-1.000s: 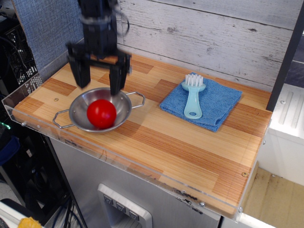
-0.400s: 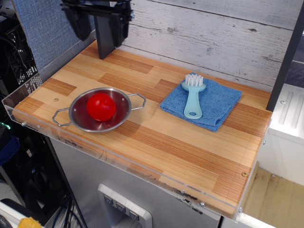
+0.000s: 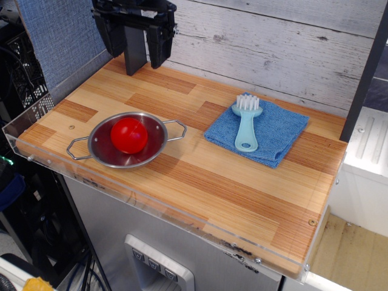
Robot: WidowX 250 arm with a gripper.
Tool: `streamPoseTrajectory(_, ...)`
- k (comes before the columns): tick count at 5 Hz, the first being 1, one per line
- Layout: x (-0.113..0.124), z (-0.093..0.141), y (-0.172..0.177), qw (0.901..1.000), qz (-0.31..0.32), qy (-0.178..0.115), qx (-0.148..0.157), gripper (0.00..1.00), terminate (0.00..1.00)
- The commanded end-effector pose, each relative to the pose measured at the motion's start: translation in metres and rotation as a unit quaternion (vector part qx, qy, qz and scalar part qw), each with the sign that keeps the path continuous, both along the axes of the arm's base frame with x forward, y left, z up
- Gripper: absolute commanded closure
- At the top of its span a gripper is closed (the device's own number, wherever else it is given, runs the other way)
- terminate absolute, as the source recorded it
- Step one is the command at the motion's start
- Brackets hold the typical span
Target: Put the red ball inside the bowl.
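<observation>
I see a striped wooden worktop (image 3: 200, 176) on a grey cabinet, with a whitewashed plank wall (image 3: 273, 42) behind and a blue-grey fabric panel (image 3: 60, 36) at the back left. A clear acrylic lip (image 3: 151, 209) runs along the front and left edges. A dark post (image 3: 367, 73) stands at the right, and black crates and cables sit left of the cabinet.

Open room: I get a wide bare strip of wood across the front and the right front corner, plus the gap between bowl and cloth. The back left is taken up by the arm.

Count:
- one red ball (image 3: 128, 135), sitting inside the bowl, roughly centred
- one bowl (image 3: 127, 140), steel, two wire handles, near the front left edge
- one blue cloth (image 3: 257, 131), folded, right of centre
- one pale teal brush (image 3: 247, 121) lying on the cloth, bristles toward the wall
- one hand (image 3: 134, 36), black, raised at the top left, well above and behind the bowl, fingers spread apart, holding nothing
</observation>
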State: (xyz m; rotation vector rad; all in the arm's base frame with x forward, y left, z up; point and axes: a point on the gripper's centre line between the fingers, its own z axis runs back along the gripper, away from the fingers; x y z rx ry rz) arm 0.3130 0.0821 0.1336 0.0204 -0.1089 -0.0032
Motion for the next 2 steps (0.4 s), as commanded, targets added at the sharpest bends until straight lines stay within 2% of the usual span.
streamPoseTrajectory(1,-0.0014,0.0145,0.0022,0.9997,-0.005,-0.021,0.007,0.0,0.0)
streamPoseTrajectory(2,-0.0014,0.0145,0.0022,0.9997,-0.005,-0.021,0.007,0.0,1.0)
